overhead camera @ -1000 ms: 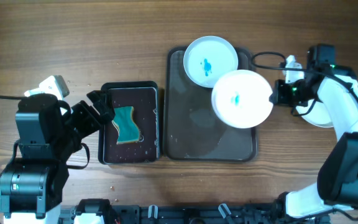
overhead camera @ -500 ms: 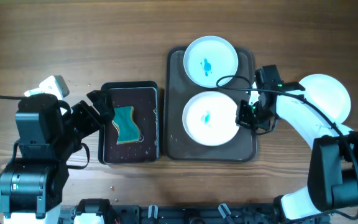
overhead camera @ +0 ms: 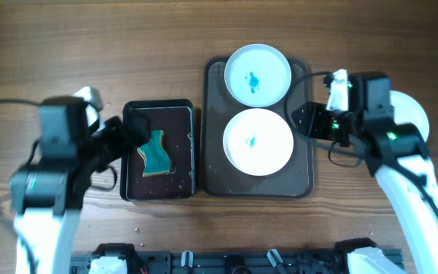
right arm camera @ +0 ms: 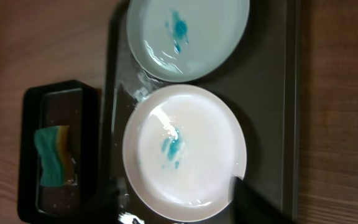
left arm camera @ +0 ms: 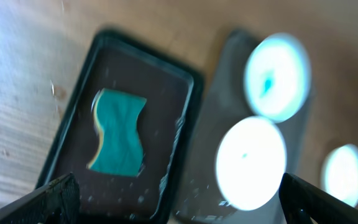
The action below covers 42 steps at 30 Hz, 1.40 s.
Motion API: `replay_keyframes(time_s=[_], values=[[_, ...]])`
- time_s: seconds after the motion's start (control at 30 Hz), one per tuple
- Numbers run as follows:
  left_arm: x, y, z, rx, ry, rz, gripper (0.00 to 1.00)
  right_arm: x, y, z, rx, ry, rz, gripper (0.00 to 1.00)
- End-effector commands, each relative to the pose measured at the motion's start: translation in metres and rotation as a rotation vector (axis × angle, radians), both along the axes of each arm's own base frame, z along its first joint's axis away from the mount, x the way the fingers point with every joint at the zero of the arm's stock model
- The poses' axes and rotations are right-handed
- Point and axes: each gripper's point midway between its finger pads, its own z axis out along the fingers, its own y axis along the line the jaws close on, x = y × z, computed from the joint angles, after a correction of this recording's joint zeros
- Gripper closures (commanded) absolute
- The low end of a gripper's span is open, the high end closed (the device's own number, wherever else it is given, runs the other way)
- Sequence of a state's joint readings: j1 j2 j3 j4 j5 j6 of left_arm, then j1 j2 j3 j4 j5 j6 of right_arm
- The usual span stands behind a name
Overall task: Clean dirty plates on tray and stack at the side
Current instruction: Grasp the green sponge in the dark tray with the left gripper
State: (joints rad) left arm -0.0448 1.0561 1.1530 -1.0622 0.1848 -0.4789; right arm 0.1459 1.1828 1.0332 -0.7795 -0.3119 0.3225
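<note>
On the tray (overhead camera: 223,173) are shown the centre plate (overhead camera: 258,142) and, at 12 o'clock, the far plate (overhead camera: 258,74), both smeared; a third plate (overhead camera: 415,114) is seen on the tabletop (overhead camera: 90,46) at 3 o'clock. The left gripper (overhead camera: 134,129), fingers wide apart, is held over the sponge (overhead camera: 154,152); the right gripper (overhead camera: 304,122), its state not discernible, is raised well above the tray. Wiping is judged due next: the sponge must be gripped first.
</note>
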Motion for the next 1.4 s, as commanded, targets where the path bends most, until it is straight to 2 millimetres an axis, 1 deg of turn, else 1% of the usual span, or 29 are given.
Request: replay_keyframes(time_s=[0.0, 0.03, 0.1, 0.17, 0.2, 0.27, 0.3, 0.33, 0.37, 0.43, 0.47, 0.5, 0.53, 0.6, 0.67, 0.7, 0.8, 0.87, 0.9, 0.97, 1.0, 1.07, 1.1, 1.2, 1.3, 1.37], values=[[0.01, -0.018, -0.042, -0.025, 0.181, -0.084, 0.1, -0.011, 0.009, 0.016, 0.016, -0.048, 0.095, 0.36], [0.012, -0.018, -0.056, -0.015, 0.236, -0.083, 0.21, -0.014, 0.01, 0.015, 0.023, -0.036, 0.101, 0.37], [0.014, -0.019, -0.076, 0.001, 0.314, -0.085, 0.32, -0.018, 0.01, 0.01, 0.026, -0.009, 0.104, 0.38], [0.013, -0.016, -0.105, 0.043, 0.43, -0.053, 0.44, -0.022, 0.01, 0.002, 0.025, 0.027, 0.1, 0.42], [0.008, -0.01, -0.12, 0.079, 0.512, 0.001, 0.46, -0.023, 0.01, -0.002, 0.03, 0.051, 0.089, 0.42], [-0.001, -0.004, -0.143, 0.145, 0.622, 0.039, 0.47, -0.025, 0.009, -0.007, 0.027, 0.075, 0.089, 0.46], [-0.004, -0.005, -0.153, 0.159, 0.664, 0.03, 0.47, -0.026, 0.009, -0.009, 0.026, 0.088, 0.089, 0.47], [-0.01, -0.01, -0.171, 0.166, 0.725, 0.012, 0.47, -0.027, 0.009, -0.012, 0.024, 0.105, 0.089, 0.48], [-0.015, -0.012, -0.185, 0.177, 0.762, -0.001, 0.45, -0.027, 0.009, -0.013, 0.024, 0.108, 0.088, 0.5], [-0.021, -0.015, -0.203, 0.19, 0.799, -0.017, 0.44, -0.026, 0.009, -0.015, 0.023, 0.113, 0.088, 0.51], [-0.025, -0.017, -0.215, 0.198, 0.82, -0.027, 0.44, -0.026, 0.009, -0.015, 0.023, 0.115, 0.088, 0.51], [-0.027, -0.017, -0.221, 0.202, 0.827, -0.031, 0.45, -0.026, 0.009, -0.016, 0.023, 0.117, 0.088, 0.52], [-0.027, -0.018, -0.229, 0.205, 0.83, -0.035, 0.5, -0.026, 0.009, -0.016, 0.022, 0.119, 0.088, 0.52], [-0.023, -0.019, -0.234, 0.203, 0.82, -0.039, 0.66, -0.026, 0.009, -0.017, 0.022, 0.121, 0.088, 0.53], [-0.016, -0.02, -0.234, 0.197, 0.794, -0.036, 0.88, -0.026, 0.009, -0.017, 0.022, 0.123, 0.088, 0.53], [-0.013, -0.021, -0.231, 0.195, 0.785, -0.036, 0.96, -0.026, 0.009, -0.017, 0.022, 0.124, 0.088, 0.52], [-0.006, -0.022, -0.219, 0.198, 0.778, -0.051, 0.96, -0.026, 0.009, -0.017, 0.022, 0.123, 0.088, 0.53], [-0.002, -0.023, -0.206, 0.202, 0.773, -0.074, 0.84, -0.026, 0.009, -0.018, 0.022, 0.124, 0.088, 0.53], [0.0, -0.023, -0.201, 0.204, 0.771, -0.079, 0.76, -0.026, 0.009, -0.018, 0.022, 0.124, 0.088, 0.54], [0.005, -0.023, -0.187, 0.214, 0.754, -0.102, 0.51, -0.026, 0.009, -0.018, 0.022, 0.124, 0.088, 0.54], [0.009, -0.022, -0.179, 0.224, 0.736, -0.109, 0.45, -0.026, 0.009, -0.018, 0.022, 0.125, 0.088, 0.55], [0.015, -0.016, -0.17, 0.249, 0.709, -0.108, 0.33, -0.026, 0.009, -0.018, 0.022, 0.126, 0.088, 0.55], [0.017, -0.009, -0.167, 0.276, 0.694, -0.09, 0.29, -0.026, 0.009, -0.018, 0.022, 0.128, 0.088, 0.56], [0.024, 0.014, -0.165, 0.342, 0.671, -0.038, 0.27, -0.028, 0.009, -0.019, 0.021, 0.136, 0.088, 0.57], [0.033, 0.022, -0.174, 0.339, 0.635, -0.003, 0.27, -0.029, 0.009, -0.019, 0.021, 0.139, 0.088, 0.57], [0.036, 0.024, -0.185, 0.333, 0.613, 0.006, 0.29, -0.029, 0.009, -0.019, 0.021, 0.139, 0.088, 0.57]])
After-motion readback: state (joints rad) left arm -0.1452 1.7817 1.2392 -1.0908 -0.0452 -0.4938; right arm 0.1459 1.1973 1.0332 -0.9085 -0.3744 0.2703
